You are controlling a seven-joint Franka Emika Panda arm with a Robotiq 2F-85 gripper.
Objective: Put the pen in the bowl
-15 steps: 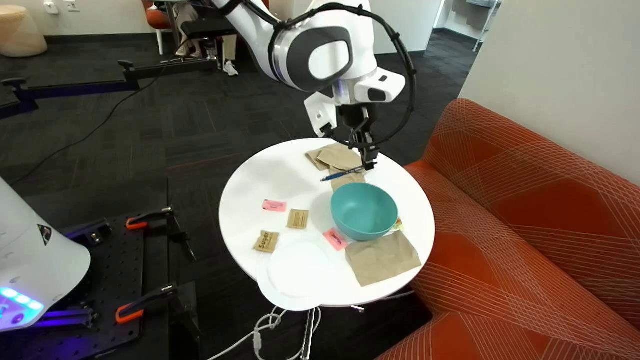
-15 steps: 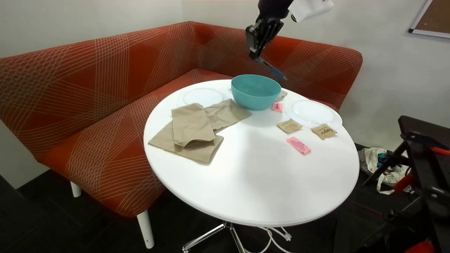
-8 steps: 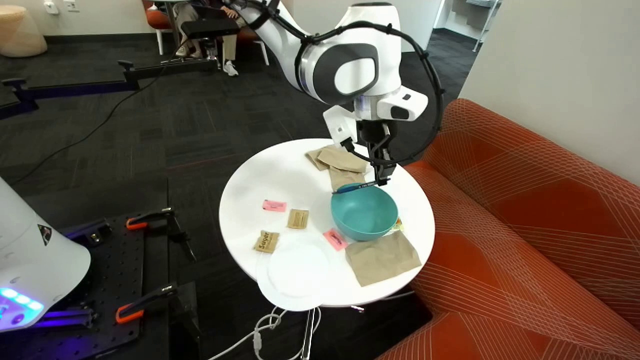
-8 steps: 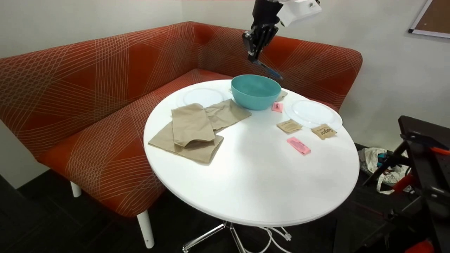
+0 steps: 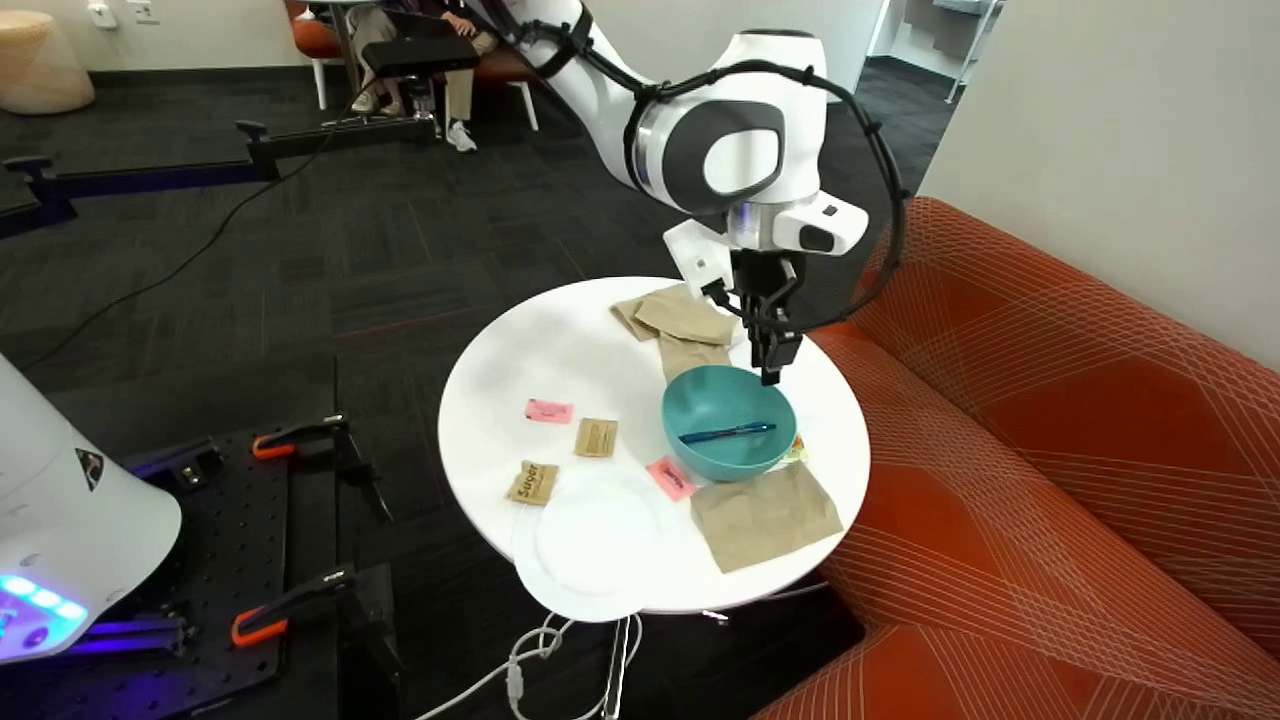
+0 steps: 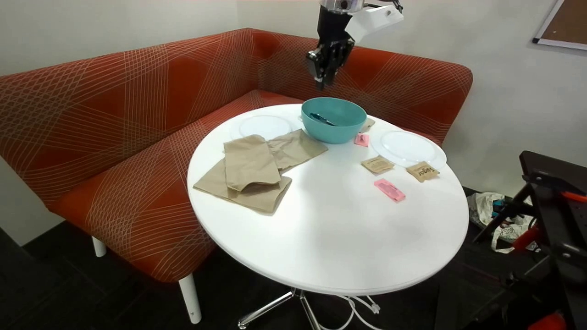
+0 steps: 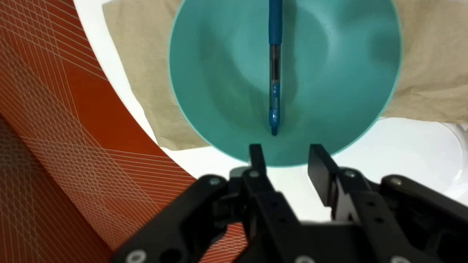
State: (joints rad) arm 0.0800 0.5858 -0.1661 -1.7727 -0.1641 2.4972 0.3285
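Pen: lay inside the teal bowl, lower than the claw and apart from it, one end pointing toward the gap between the fingertips in the wrist view. Saw the claw hanging near the rim, fingers parted. Read "Sugar" on a tan packet in both exterior views. Made out pale lettering on the pen, too small to decipher, and likewise print too fine to read on the pink packets.
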